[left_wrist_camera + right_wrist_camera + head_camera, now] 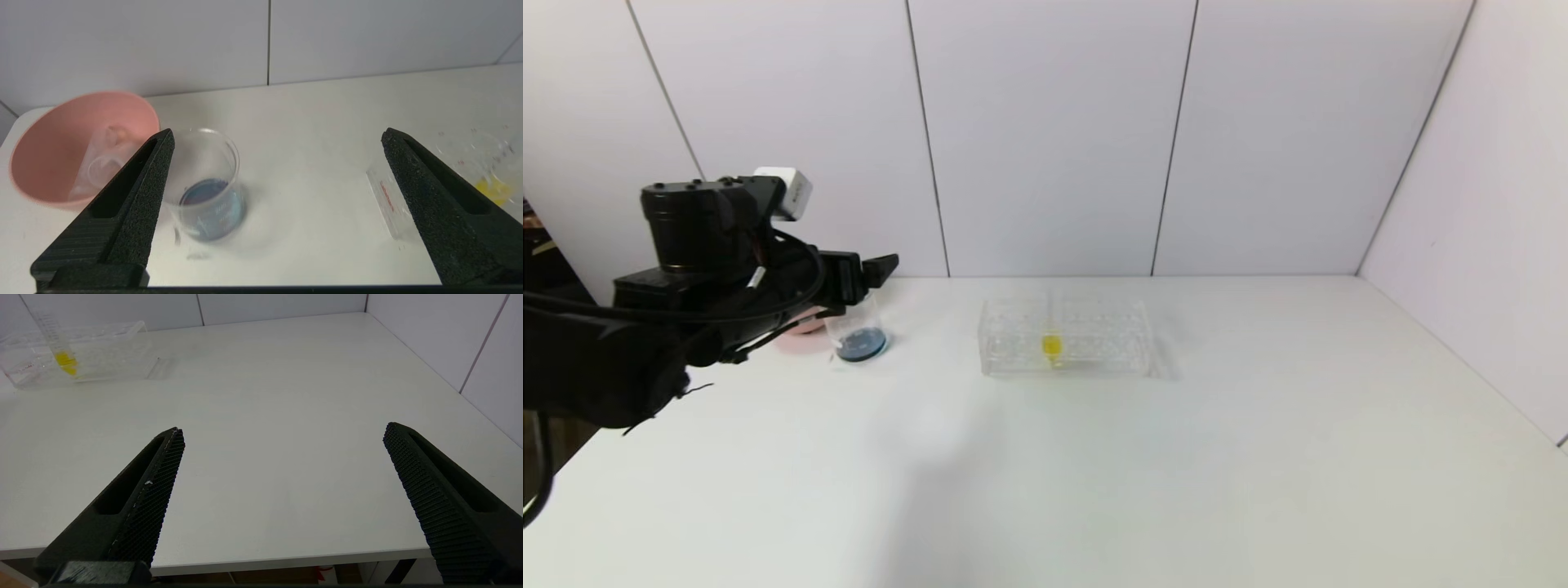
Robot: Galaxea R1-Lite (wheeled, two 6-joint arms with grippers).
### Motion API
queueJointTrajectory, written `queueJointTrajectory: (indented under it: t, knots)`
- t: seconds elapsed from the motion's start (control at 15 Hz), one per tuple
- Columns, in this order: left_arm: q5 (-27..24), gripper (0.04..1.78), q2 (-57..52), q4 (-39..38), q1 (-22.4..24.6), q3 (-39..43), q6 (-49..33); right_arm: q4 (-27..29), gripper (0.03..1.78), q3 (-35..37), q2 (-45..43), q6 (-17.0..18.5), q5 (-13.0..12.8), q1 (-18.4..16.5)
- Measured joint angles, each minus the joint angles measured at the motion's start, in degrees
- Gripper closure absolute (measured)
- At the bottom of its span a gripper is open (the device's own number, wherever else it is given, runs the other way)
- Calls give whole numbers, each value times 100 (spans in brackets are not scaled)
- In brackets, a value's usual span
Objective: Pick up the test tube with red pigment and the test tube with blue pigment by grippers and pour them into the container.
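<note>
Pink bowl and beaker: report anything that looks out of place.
Clear tubes lie tilted inside the pink bowl, not in the rack. The beaker stands upright, holding dark blue-purple liquid. No spill shows on the table.

Container stood on table, far left. Bowl just beside it, farther left, tube lying inside. Rack stood right of container, well apart, one tube upright in it. Left gripper hung above container.

I see a white table, on it the container, pink bowl, clear rack
</note>
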Motion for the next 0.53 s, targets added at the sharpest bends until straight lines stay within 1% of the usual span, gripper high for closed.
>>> queueJointTrajectory:
  t: [0.27, 0.4, 0.53]
  knots:
    - [89, 6, -1604, 436, -118, 1161, 30, -2, 4, 0, 0, 0, 0, 0]
    - [243, 6, -2481, 772, -140, 1509, 44, -2, 4, 0, 0, 0, 0, 0]
    - [378, 6, -3356, 1200, -145, 1669, 69, -2, 4, 0, 0, 0, 0, 0]
